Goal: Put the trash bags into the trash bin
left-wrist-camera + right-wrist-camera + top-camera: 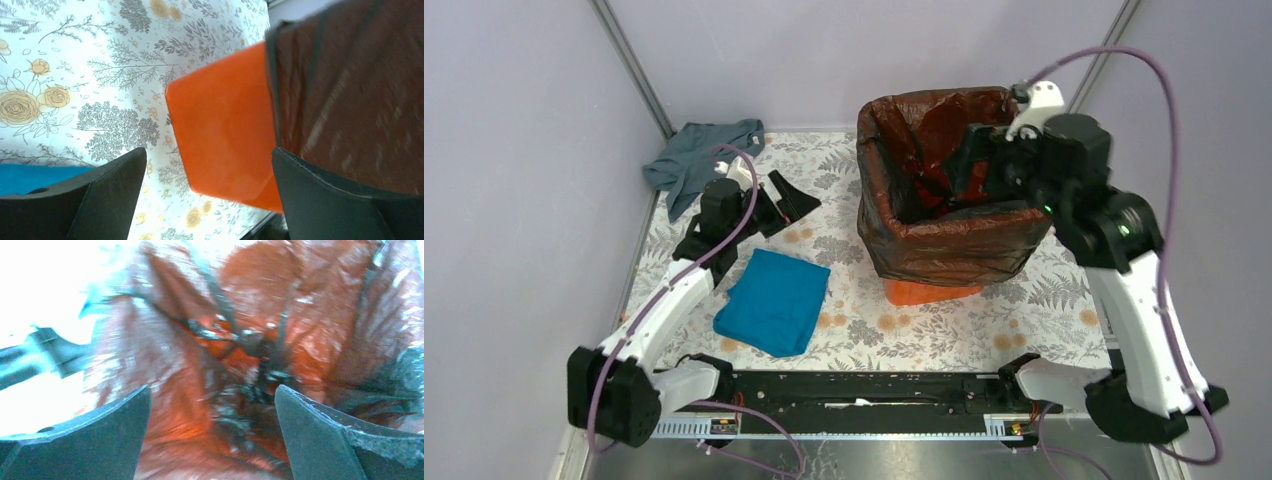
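The trash bin (929, 292) is an orange tub at the back right; only its base shows. A dark translucent trash bag (944, 240) lines it and drapes over its rim and sides. My right gripper (959, 165) hangs over the bin's right rim, pointing inward. In the right wrist view it (212, 405) is open above the crumpled bag (240, 340), with nothing between its fingers. My left gripper (782, 205) is left of the bin, well above the table. In its wrist view it (210, 165) is open and empty, facing the bin (225, 135) and bag (350, 100).
A folded blue cloth (774, 300) lies on the floral tablecloth (854, 320) near the left arm, also showing in the left wrist view (30, 177). A grey garment (699, 160) lies at the back left corner. Lilac walls and metal posts close in the table.
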Controlling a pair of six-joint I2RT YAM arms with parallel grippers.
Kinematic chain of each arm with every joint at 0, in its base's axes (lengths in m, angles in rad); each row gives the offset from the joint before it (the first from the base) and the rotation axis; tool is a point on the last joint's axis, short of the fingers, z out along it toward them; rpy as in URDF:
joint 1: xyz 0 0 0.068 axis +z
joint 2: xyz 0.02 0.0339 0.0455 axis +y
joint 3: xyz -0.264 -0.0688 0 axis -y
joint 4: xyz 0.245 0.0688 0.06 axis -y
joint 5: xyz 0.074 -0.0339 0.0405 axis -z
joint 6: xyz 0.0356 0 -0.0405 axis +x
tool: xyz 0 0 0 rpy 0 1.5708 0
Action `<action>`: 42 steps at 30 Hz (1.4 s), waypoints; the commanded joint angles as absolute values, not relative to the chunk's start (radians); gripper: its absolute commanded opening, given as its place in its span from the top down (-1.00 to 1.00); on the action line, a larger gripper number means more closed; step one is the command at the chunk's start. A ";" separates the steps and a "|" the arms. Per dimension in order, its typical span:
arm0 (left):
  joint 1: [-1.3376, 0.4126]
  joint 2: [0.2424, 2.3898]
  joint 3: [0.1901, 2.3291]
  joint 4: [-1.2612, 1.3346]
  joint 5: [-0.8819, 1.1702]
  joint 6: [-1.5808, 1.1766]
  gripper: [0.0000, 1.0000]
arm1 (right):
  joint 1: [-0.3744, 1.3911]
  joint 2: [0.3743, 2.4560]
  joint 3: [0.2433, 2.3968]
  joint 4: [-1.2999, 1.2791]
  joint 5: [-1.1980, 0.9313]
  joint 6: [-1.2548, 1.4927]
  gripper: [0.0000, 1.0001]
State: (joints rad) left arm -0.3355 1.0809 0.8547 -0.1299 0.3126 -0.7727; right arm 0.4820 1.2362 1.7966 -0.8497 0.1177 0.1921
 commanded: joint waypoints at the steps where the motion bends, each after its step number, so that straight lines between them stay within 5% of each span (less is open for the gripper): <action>1: -0.232 1.220 0.772 0.212 0.491 -1.033 -0.98 | 0.487 1.058 1.732 -0.715 -0.156 0.268 -0.99; 15: -0.307 1.987 0.963 1.088 0.599 -1.577 -0.98 | 0.487 0.742 1.406 -0.492 -0.259 0.308 -0.99; 42: -0.808 2.069 1.011 1.021 0.114 -1.694 -0.96 | 0.487 0.617 1.324 -0.518 -0.171 0.280 -0.99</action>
State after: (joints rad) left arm -0.7502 2.0777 0.9737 0.9775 0.2035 -1.6524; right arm 0.4824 0.6361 1.3300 -0.5411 -0.1974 0.2844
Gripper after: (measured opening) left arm 0.980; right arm 0.994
